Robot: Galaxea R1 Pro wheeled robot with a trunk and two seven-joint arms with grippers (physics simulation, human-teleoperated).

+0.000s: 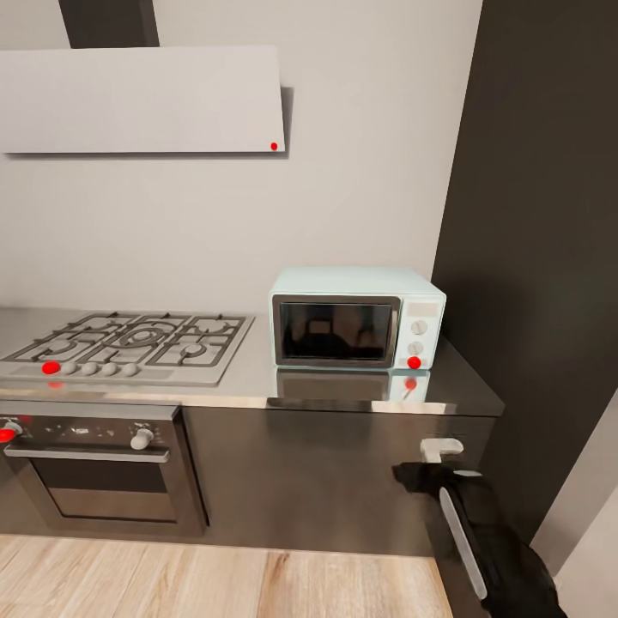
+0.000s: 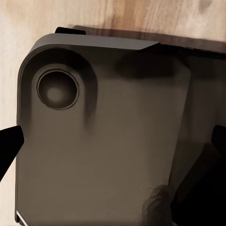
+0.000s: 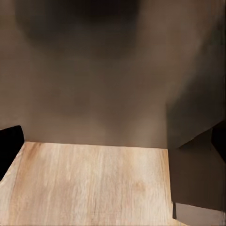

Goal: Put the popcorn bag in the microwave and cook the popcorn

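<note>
The grey countertop (image 1: 257, 382) carries a gas hob (image 1: 120, 343) and, at its right end, the closed mint microwave (image 1: 356, 319), whose dark glass hides the inside. The right arm (image 1: 481, 532) is cut off low; whether either gripper is spread, I cannot tell.

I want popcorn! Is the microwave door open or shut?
Shut. The microwave door's dark glass sits flat in its dark grey frame, flush with the front. It stands on the countertop.
</note>
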